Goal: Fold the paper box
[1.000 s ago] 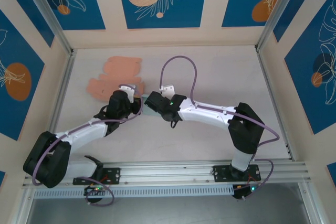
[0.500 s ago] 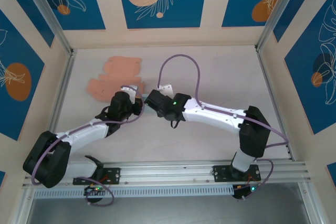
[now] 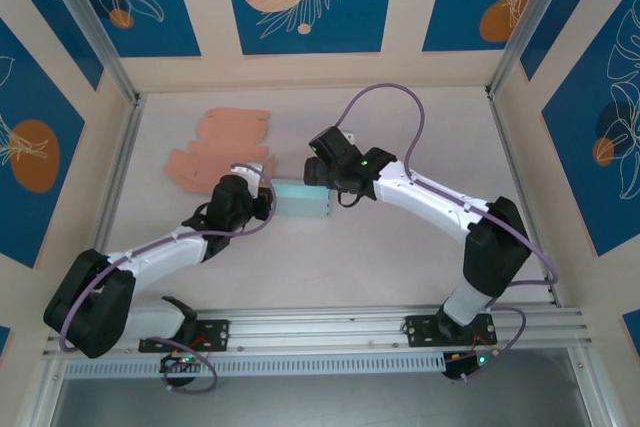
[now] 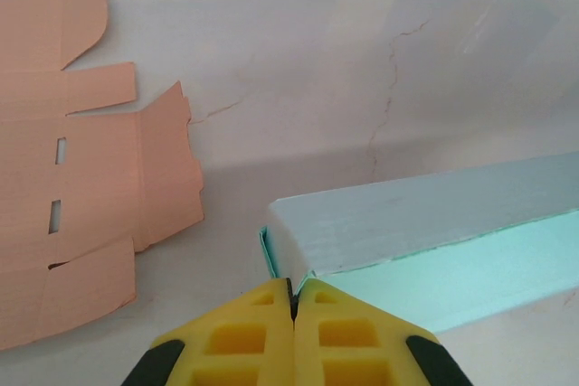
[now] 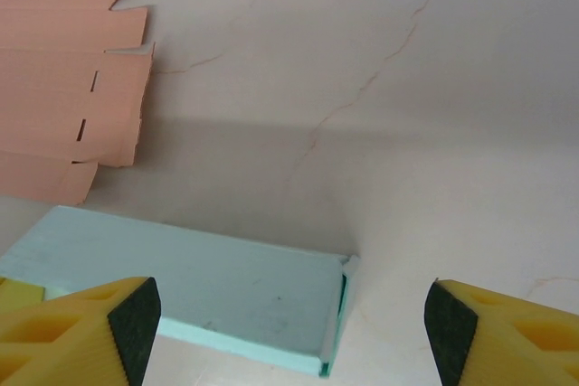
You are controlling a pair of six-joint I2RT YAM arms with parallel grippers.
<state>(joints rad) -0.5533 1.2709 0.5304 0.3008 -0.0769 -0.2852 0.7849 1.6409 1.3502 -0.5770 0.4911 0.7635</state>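
A folded teal paper box (image 3: 302, 201) lies on the table near the middle. In the left wrist view the same box (image 4: 425, 214) runs off to the right, and my left gripper (image 4: 292, 288) is shut on a thin edge at its near left corner. From above, the left gripper (image 3: 263, 197) sits at the box's left end. My right gripper (image 3: 322, 163) hovers just behind the box, apart from it. The right wrist view has that gripper (image 5: 289, 323) wide open over the box (image 5: 199, 282), whose right end flap stands slightly ajar.
A flat, unfolded orange cardboard blank (image 3: 222, 144) lies at the back left, close to the box, also seen as the blank (image 4: 72, 178) and the blank (image 5: 68, 61). Patterned walls enclose the table; a metal rail (image 3: 330, 327) runs along the near edge.
My right gripper has let go and pulled back from the box's right end towards the rear right, uncovering the box. The left gripper has stayed at the box's left end.
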